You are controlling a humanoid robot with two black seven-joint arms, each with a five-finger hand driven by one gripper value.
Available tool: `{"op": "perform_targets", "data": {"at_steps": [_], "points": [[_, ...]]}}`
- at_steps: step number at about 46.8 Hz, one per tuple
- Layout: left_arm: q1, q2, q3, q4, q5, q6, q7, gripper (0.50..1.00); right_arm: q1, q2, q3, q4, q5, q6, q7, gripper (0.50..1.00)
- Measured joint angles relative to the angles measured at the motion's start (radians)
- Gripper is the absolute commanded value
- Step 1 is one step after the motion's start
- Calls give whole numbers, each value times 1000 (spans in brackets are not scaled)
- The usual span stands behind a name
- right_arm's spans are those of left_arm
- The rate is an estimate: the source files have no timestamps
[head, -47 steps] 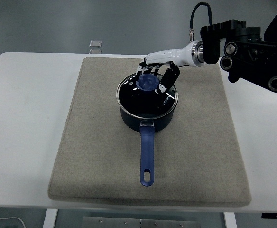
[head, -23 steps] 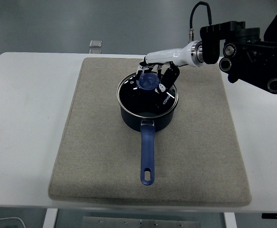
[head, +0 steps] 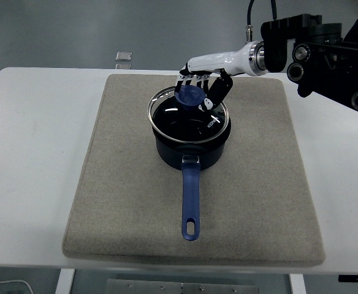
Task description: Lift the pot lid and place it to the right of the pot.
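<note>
A dark blue pot with a long blue handle stands on the beige mat, handle pointing toward the near edge. Its glass lid with a steel rim and a blue knob hangs just above the pot's rim, tilted. My right hand comes in from the right and is shut on the knob, fingers curled around it. The left arm is out of view.
The mat lies on a white table. A small grey object sits at the table's far edge. The right arm's black housing hangs over the table's far right.
The right hand has risen with the knob in it. The lid has come up off the pot's rim and shifted slightly up and left in the picture.
</note>
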Motion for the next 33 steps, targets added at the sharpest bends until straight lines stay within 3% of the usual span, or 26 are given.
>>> {"op": "perform_targets", "data": {"at_steps": [18,33], "points": [[0,0,0,0,0,0,0,1000,48,-42,0,2,3,10,10,500],[0,0,0,0,0,0,0,1000,93,-136,-5,3,3,84,15,500]]}}
